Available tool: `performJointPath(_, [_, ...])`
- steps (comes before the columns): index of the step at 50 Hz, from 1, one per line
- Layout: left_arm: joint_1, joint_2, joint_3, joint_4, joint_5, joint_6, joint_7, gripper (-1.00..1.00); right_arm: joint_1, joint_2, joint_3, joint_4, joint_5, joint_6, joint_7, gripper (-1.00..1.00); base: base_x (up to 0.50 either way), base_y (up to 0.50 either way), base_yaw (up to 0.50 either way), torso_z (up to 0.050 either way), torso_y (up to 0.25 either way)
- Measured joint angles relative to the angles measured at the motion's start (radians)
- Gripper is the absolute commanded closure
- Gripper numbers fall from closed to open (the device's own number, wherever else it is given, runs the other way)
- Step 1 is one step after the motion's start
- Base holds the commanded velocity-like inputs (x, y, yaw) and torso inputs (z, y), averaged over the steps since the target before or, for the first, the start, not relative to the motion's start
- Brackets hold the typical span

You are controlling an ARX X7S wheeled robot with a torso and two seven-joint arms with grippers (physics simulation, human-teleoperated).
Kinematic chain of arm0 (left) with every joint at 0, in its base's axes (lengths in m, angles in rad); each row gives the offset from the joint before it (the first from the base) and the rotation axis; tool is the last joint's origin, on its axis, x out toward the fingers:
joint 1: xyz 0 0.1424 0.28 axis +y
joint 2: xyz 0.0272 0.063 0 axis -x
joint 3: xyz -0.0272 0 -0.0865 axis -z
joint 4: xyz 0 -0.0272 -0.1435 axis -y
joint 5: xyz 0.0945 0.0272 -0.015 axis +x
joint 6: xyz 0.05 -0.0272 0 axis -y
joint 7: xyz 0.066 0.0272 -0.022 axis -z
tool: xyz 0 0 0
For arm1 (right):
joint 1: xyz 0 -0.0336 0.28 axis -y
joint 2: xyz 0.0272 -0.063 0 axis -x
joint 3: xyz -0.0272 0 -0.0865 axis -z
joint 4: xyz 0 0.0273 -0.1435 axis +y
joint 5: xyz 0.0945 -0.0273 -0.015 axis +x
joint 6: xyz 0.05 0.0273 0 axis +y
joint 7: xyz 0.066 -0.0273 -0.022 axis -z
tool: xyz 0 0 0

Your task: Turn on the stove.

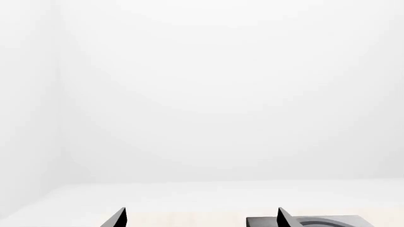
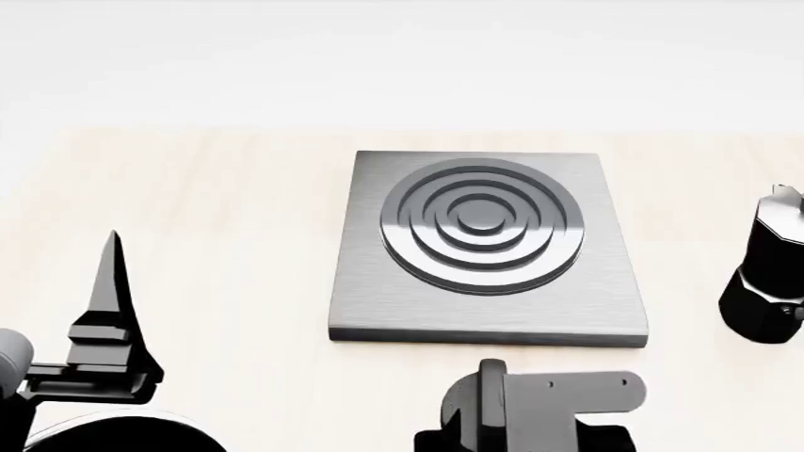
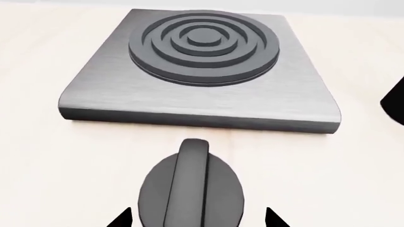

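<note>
A grey square stove (image 2: 490, 250) lies flat on a pale wooden tabletop (image 2: 226, 207), near the middle of the head view. Its round black knob (image 3: 192, 191) sits on the tabletop just in front of the slab's near edge, apart from it. In the right wrist view, the right end effector (image 3: 197, 218) is directly at the knob: two dark fingertips (image 3: 120, 220) show either side of it, spread and not touching, so the jaws stand released around the knob. The knob's raised fin runs lengthwise toward the stove.

The left end effector (image 2: 111, 311) hovers well to the left of the stove, holding nothing; its two fingertips show apart in the left wrist view, so it is released too.

One stove, three raised concentric rings around a centre disc, one knob. One black moka pot (image 2: 766, 282) stands at the right edge.
</note>
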Motion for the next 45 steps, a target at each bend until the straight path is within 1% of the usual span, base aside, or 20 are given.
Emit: performJointPath(45, [-0.004,-0.011,0.012,-0.003,-0.010,0.006,-0.015,-1.00,0.056,-0.009,-0.034,0.180,-0.001,-0.074,-0.011,-1.00,0.00,0.00,0.00,0.000,0.000])
